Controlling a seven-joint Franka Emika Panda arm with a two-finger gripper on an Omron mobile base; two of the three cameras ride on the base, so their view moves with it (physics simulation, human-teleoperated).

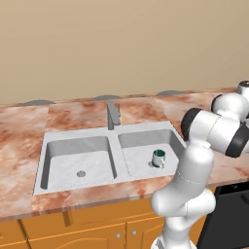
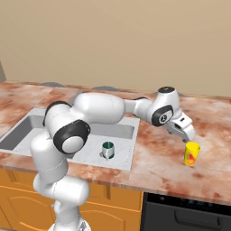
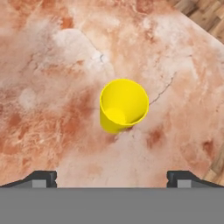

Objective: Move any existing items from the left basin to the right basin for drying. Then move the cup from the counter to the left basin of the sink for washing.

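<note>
The yellow cup stands upright on the marbled counter, right of the sink. My gripper hovers just above it, open and holding nothing. In the hand view the cup sits ahead of my gripper, its dark fingertips spread wide apart. The silvery mug with a teal inside stands in the right basin, also seen as the mug in the right base view. The left basin holds nothing but its drain.
A squarish grey faucet rises behind the sink's divider. A dark appliance sits under the counter right of the orange cabinets. The counter's right edge and wooden floor show beyond the cup in the hand view.
</note>
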